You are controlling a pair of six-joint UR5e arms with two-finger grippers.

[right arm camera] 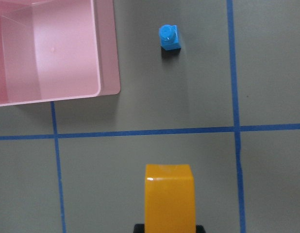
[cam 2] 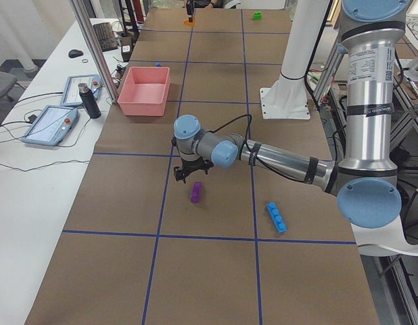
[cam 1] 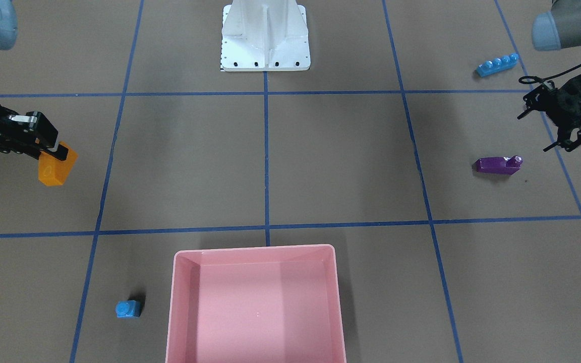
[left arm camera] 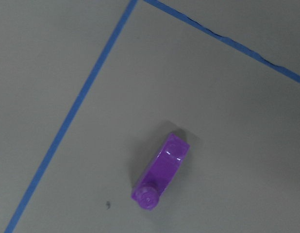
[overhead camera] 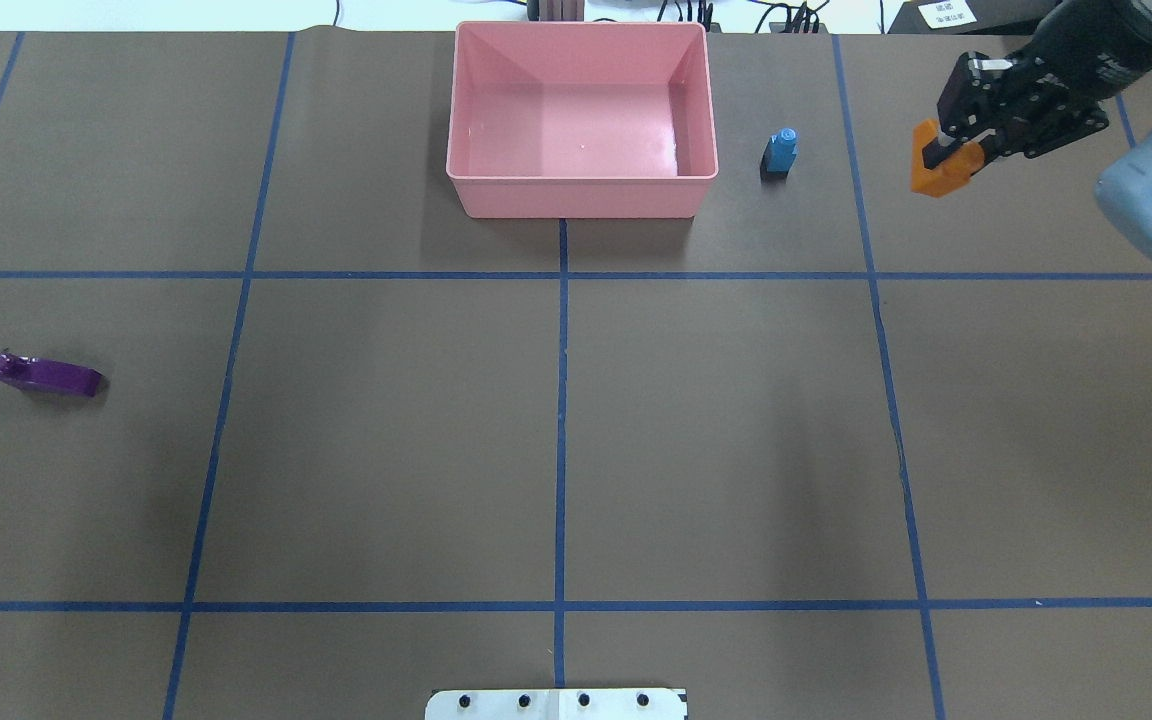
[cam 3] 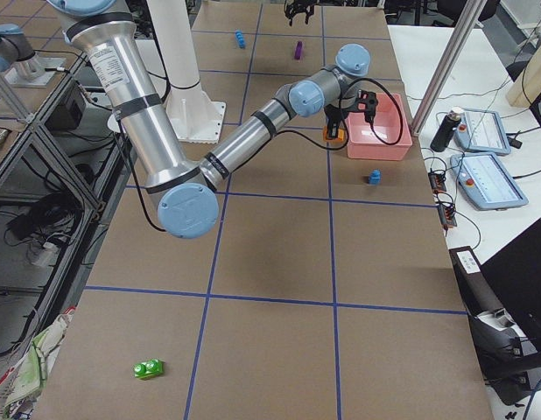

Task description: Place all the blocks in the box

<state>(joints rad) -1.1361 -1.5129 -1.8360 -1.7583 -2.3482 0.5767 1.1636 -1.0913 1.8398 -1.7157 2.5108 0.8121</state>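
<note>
R gripper (overhead camera: pixel 941 160) clamped on the orange brick (overhead camera: pixel 939 178). Pink box (overhead camera: pixel 581 182) is off to its side, past the small blue brick (overhead camera: pixel 781 152). I'd clear the rim fully b4 letting go. L gripper (cam 1: pixel 533 133) is spread and empty, purple brick (cam 1: pixel 497 165) near its tips.

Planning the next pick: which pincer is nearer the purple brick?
Left. The left pincer hangs close by the purple brick; the right pincer is across the table, shut on the orange brick.
</note>
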